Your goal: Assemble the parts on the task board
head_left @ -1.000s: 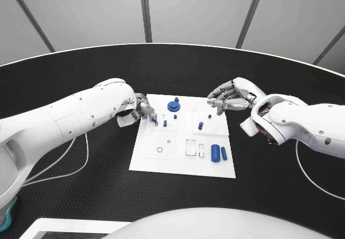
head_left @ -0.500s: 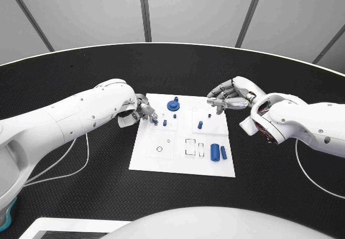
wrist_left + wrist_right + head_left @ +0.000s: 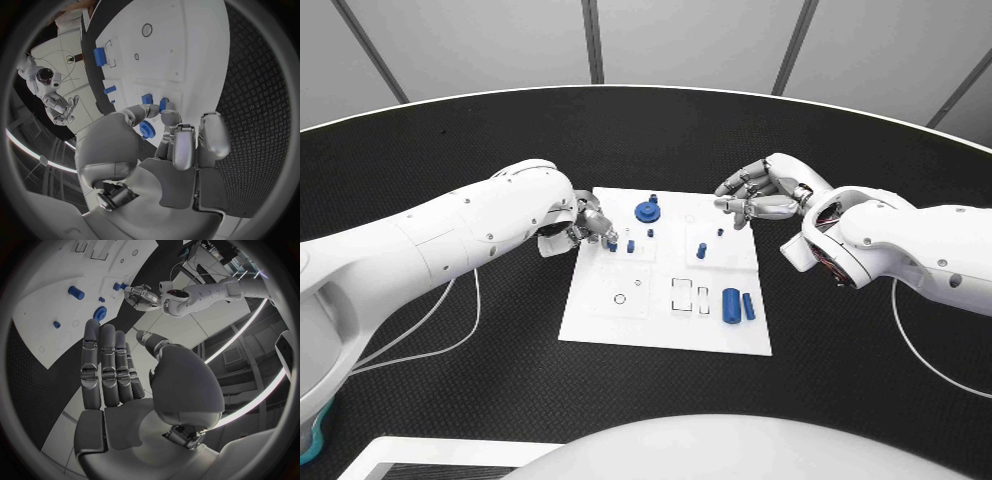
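The white task board (image 3: 661,320) lies in the middle of the table. My left hand (image 3: 583,224) is at the board's left edge and pinches a small blue peg (image 3: 612,244) just above the plate; the left wrist view shows the peg (image 3: 164,104) at the fingertips (image 3: 169,118). Beside it stand two more small pegs (image 3: 630,246) and a round blue gear-like part (image 3: 648,212). My right hand (image 3: 764,199) hovers over the board's far right corner, fingers apart from the thumb, holding nothing (image 3: 112,370).
Two small blue pegs (image 3: 702,252) stand in the board's right half. A thick blue cylinder (image 3: 731,306) and a thinner one (image 3: 749,306) lie near its right edge. Empty slots (image 3: 682,295) and a ring mark (image 3: 620,299) sit in the near half. A white cable (image 3: 452,330) trails at left.
My left hand has shifted slightly with the peg at the board's left edge. The right hand has barely moved.
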You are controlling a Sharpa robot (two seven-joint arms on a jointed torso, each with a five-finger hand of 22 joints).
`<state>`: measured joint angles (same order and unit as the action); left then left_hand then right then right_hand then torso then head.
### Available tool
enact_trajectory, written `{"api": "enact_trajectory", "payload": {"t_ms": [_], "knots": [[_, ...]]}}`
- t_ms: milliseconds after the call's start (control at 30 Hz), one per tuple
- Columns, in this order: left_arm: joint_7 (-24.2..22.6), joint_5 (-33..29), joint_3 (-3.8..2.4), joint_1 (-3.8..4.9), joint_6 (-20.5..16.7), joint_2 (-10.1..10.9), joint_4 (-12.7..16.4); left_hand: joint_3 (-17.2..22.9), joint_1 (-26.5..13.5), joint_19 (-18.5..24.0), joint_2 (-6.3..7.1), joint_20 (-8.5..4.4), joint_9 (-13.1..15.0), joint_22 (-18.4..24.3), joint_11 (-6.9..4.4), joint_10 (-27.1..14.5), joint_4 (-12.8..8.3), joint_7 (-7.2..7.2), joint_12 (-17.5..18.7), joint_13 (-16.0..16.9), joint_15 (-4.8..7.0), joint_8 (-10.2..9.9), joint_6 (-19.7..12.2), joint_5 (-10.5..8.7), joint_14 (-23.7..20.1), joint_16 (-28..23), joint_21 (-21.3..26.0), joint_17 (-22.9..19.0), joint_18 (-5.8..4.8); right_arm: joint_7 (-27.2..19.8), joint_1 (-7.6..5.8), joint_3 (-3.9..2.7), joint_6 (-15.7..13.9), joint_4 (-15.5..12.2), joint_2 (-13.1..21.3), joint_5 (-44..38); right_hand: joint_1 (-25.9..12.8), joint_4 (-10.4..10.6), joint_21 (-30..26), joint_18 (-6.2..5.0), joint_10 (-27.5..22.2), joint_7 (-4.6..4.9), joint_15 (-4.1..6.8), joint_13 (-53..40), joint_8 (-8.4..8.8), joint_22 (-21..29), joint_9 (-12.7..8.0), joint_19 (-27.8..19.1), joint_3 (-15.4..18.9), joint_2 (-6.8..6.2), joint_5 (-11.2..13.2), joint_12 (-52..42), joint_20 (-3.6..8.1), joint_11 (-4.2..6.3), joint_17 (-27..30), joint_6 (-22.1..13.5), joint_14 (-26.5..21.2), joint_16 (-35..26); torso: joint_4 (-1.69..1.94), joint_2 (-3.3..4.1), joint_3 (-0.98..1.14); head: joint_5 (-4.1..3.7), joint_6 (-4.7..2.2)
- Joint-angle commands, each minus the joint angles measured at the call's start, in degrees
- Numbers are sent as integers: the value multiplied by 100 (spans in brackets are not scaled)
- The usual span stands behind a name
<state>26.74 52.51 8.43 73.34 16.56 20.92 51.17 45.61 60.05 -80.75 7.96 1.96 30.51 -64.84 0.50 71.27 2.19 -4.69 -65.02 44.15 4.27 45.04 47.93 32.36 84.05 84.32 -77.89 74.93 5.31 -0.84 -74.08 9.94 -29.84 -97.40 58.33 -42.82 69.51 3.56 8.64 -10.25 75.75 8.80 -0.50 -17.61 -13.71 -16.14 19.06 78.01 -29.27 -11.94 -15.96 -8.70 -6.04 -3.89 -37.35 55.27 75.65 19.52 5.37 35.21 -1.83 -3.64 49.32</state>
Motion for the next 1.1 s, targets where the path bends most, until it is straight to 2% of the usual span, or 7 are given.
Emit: {"api": "enact_trajectory", "payload": {"t_ms": [33,567,1100], "knots": [[3,13,0,-1,1,-3,-4,689,12,-11,-27,-34,5,4,-155,184,-721,109,-22,-7,38,28,136,21,268,27,-18,133,-33,0,0,0,1,2,-2,0,9,42,5,-17,-43,-1,13,-7,-27,6,4,14,-4,-3,-39,-32,-6,-14,-8,-49,-33,-38,2,4,-5,-4,4],[32,38,1,-5,70,-12,-45,683,14,-10,-24,-35,7,8,-156,185,-724,110,-18,-10,39,27,138,24,269,28,-16,134,-32,-1,0,0,8,12,-11,0,9,42,5,-17,-43,-1,13,-7,-27,6,4,14,-4,-3,-39,-32,-6,-14,-8,-49,-33,-38,2,8,-9,3,20],[81,39,1,-5,77,-67,-53,676,14,-9,-22,-36,8,9,-157,196,-725,111,-32,17,40,25,140,25,269,28,-16,136,-32,3,0,0,2,-5,5,0,9,42,5,-17,-43,-1,13,-7,-27,6,4,14,-4,-3,-39,-32,-6,-14,-8,-49,-33,-38,-3,6,-2,-7,29]]}}
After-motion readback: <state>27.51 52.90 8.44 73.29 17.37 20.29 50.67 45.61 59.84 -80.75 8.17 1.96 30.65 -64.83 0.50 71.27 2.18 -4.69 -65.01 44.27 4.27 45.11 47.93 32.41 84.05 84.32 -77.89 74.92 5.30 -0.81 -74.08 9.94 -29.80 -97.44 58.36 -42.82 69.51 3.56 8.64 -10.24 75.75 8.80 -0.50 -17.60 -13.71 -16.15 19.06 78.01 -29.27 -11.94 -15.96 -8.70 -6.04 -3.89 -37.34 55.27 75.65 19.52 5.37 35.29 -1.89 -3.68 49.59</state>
